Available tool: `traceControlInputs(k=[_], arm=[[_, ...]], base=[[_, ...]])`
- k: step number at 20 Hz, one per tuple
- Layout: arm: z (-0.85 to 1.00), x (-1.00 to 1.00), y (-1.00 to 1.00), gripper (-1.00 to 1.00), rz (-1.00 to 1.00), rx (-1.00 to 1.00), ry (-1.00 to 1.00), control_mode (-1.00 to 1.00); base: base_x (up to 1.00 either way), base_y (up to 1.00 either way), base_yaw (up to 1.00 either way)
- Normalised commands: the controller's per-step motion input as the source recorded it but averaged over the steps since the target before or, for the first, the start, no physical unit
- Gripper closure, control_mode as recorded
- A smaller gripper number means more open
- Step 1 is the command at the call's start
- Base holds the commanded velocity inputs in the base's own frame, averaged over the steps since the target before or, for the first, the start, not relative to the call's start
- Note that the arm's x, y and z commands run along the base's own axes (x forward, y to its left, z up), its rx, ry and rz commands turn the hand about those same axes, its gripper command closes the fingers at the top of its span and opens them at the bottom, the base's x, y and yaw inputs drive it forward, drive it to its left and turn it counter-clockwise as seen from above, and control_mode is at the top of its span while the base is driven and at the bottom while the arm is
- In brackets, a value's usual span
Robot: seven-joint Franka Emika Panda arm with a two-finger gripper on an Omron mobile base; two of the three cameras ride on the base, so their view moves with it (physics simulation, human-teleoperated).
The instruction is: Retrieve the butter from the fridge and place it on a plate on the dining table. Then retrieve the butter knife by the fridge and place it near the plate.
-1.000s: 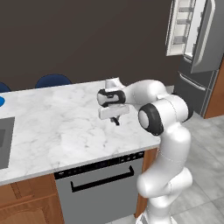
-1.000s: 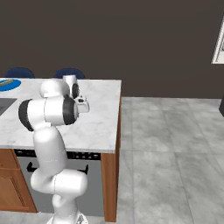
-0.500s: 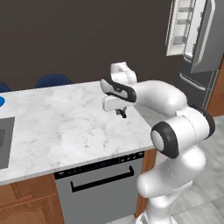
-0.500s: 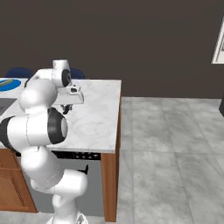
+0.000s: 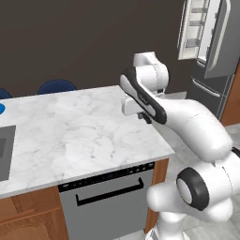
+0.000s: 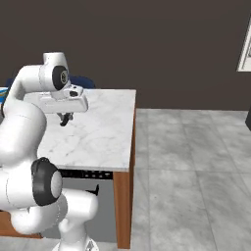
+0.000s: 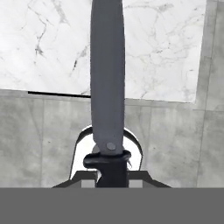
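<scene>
White marble of the dining table [image 5: 79, 136] lies under my gripper [image 6: 63, 119], whose jaws are clamped on the butter knife [image 7: 107, 78], its long blade running straight out from my hand. The plate [image 6: 2, 91], I think the blue sliver at the table's far end, lies well off along the table.

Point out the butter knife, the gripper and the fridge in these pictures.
butter knife [image 7: 107, 74]: hand view, middle of the grey blade.
gripper [image 6: 63, 120]: right base view, dark fingertips over the marble top.
fridge [image 5: 216, 42]: left base view, outer face of the open dark grey door.
</scene>
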Motion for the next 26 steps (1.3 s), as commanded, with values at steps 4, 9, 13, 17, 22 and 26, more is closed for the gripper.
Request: traceControlInputs(k=[4,9,13,17,22,26], arm=[[0.52,-1.0,-0.42,1.0,0.0,0.02,-0.1,-1.0],[0.34,-1.0,-0.49,1.0,0.0,0.04,-0.12,-1.0],[0.07,-0.94,-0.47,1.0,0.0,0.12,-0.16,-1.0],[0.0,-0.64,-0.24,1.0,0.02,0.07,-0.13,-1.0],[0.0,-0.12,0.0,1.0,0.0,0.01,-0.04,-1.0],[-0.04,0.0,0.16,1.0,0.0,-0.01,0.0,-1.0]], base=[[0.0,0.0,0.0],[0.0,0.0,0.0],[0.0,0.0,0.0],[0.0,0.0,0.0],[0.0,0.0,0.0],[0.0,0.0,0.0]])
